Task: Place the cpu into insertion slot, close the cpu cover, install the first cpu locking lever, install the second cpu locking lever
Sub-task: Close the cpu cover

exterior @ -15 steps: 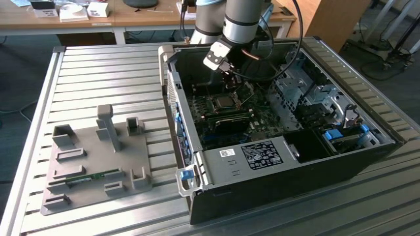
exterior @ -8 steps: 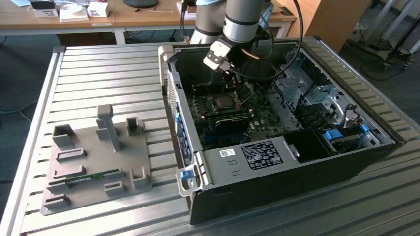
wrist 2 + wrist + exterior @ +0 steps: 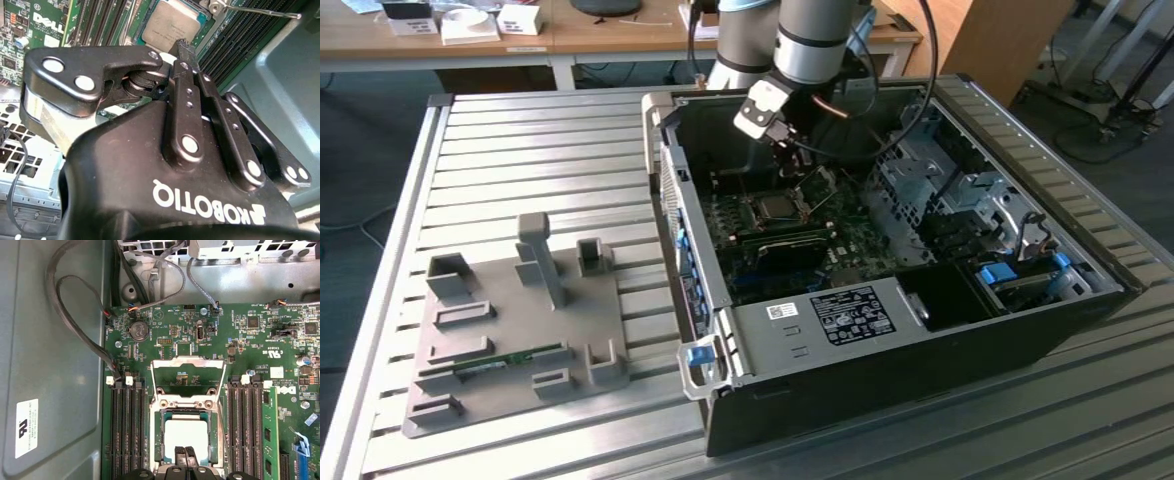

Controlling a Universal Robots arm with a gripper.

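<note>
Inside the open computer case (image 3: 881, 300) on the bench (image 3: 520, 170), one cpu (image 3: 186, 434) lies flat in its socket. One cpu cover (image 3: 187, 376) stands swung open at the socket edge away from the single gripper (image 3: 185, 453). The jaws are pressed together, empty, over the cpu's near edge. Memory slots (image 3: 129, 430) flank the socket on both sides; the space above it is free.

Open computer case (image 3: 881, 390), grey fixture plate (image 3: 500, 338)
</note>
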